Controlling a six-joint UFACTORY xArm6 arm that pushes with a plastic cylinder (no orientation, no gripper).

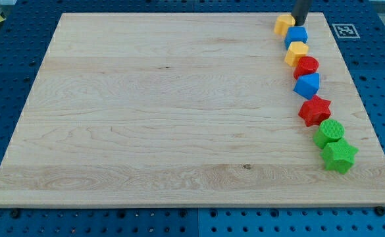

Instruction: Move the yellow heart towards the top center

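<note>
- My tip (299,24), the lower end of a straight dark rod with no jaws to open or close, grips nothing and stands at the view's top right, at the wooden board's (146,118) far edge.
- It sits just beside the upper yellow block (283,25), on that block's right, and just above the blue cube (297,35); whether it touches either cannot be told from this angle.
- That upper yellow block, likely the yellow heart, lies near the board's top right corner; its shape is too small to read, so its pointing and long axis cannot be told.
- Below runs a close chain down the right side: a second yellow block (296,52), a red cylinder (306,66), a blue block (307,85), a red star (314,110), a green cylinder (328,133), a green star (339,156).
</note>
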